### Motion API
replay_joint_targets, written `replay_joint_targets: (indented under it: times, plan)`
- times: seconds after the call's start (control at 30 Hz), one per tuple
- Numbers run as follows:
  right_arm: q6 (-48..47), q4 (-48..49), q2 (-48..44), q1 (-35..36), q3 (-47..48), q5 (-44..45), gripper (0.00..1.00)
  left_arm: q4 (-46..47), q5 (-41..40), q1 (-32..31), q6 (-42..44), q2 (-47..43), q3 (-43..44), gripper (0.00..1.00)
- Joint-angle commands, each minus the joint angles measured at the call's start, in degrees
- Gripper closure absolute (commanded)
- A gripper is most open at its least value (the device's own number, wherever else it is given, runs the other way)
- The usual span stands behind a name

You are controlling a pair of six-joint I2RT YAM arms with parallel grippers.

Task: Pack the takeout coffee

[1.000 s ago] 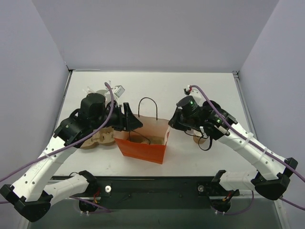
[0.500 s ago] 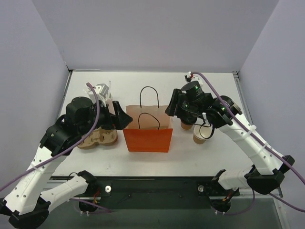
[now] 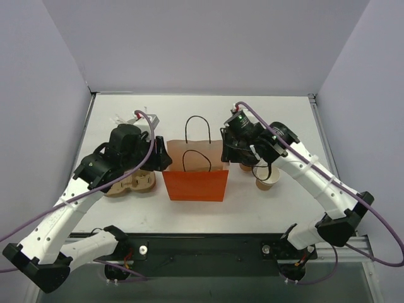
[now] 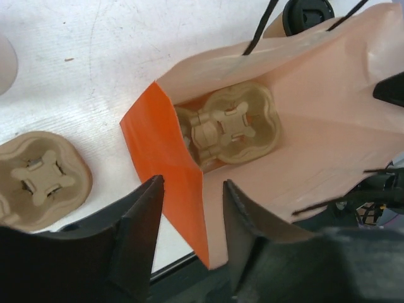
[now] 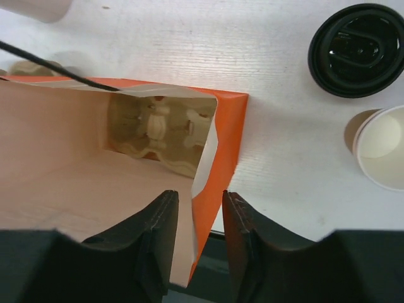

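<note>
One orange bag [image 3: 196, 184] stands upright and open on the middle of the table [image 3: 278, 120]. At its left wall, the left gripper [image 4: 192, 192] has its jaws partly open, one either side of the paper, with gaps showing; it holds nothing. At its right wall, the right gripper [image 5: 201, 205] has a narrower gap, again with a jaw on each side of the paper and nothing held. One pulp carrier [image 4: 230, 126] lies on the bag's floor. A second carrier [image 4: 41, 180] rests on the table just left of the bag. The coffee [image 5: 356, 50], black-lidded, stands upright on the table outside the bag, just to its right. A lidless cup [image 5: 385, 148] stands just beside the coffee, nearer the front edge.
</note>
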Motion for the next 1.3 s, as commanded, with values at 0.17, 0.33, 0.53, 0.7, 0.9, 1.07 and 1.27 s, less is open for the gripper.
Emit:
replay_joint_targets:
  times: [0.17, 0.33, 0.53, 0.7, 0.9, 1.07, 1.27]
  plan:
    - [-5.23, -8.52, 6.76, 0.21, 10.46, 8.48, 0.99, 4.71, 3.85, 0.14, 4.60, 4.65, 5.25, 0.94]
    - [-5.23, -14.75, 8.61, 1.35, 15.38, 10.50, 1.00, 2.69, 3.50, -0.21, 3.11, 5.00, 9.73, 1.00]
    - [-4.00, -19.16, 11.68, 1.35, 30.15, 8.13, 1.00, -1.26, 0.34, -1.79, 2.06, 7.36, 21.68, 1.00]
    - [-2.33, -18.65, 11.25, 1.18, 27.89, 7.16, 1.00, -3.92, 2.18, -1.88, -1.37, 7.21, 18.90, 1.00]
    - [-5.40, -8.80, 7.56, 0.56, 8.20, 9.88, 0.98, 5.40, 2.70, -2.50, -5.24, 2.18, -2.46, 1.00]
    - [-4.79, -13.71, 10.29, 0.73, 17.30, 8.31, 0.79, 2.60, 3.67, -2.58, -4.54, 3.50, 3.48, 0.85]
    - [-2.24, -15.65, 9.14, 1.35, 22.77, 6.28, 1.00, 1.02, 3.14, -2.67, -2.87, 2.63, 8.67, 0.97]
